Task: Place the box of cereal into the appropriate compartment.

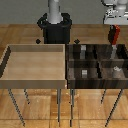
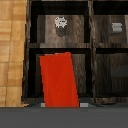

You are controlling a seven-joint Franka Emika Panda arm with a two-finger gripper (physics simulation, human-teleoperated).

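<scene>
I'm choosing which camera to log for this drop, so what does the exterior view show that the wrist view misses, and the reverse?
Only the exterior view shows the empty light wooden tray, the robot base, the stand legs and the gripper above the dark compartment tray. Only the wrist view shows the red cereal box's broad face looking down into the compartments and a small white item up close. Both show the cereal box held over the dark divided tray.

The box of cereal (image 1: 114, 35) (image 2: 59, 80) is seen as a slim red box with a darker edge; it is held upright, raised above the dark compartments.
</scene>
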